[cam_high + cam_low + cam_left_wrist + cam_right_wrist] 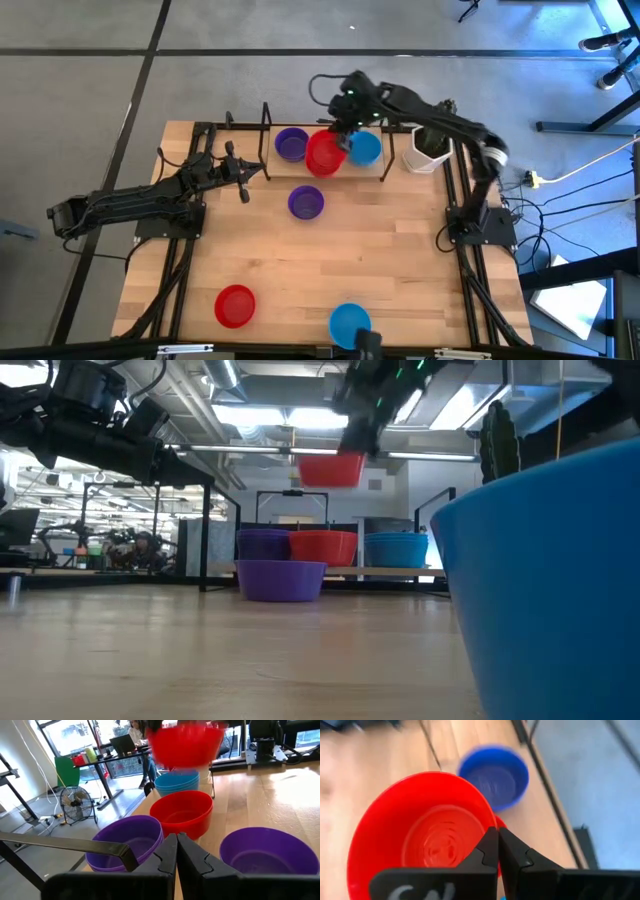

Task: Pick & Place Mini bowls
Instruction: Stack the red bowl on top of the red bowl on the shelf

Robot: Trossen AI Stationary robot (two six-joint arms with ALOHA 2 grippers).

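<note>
Mini bowls [181, 812] look smooth glossy plastic w/ faint ridges inside, table [400, 260] pale matt wood planks, rack frame [266, 125] prob. dark metal.

The high view looks down at a slant over the whole bench [400, 250]. The low view sits at bench-top height, facing level across it, a blue bowl [560, 580] close against the lens. Each wrist view looks forward past its own jaws. All four share the row of bowl stacks [325, 148] at the far edge.
</note>
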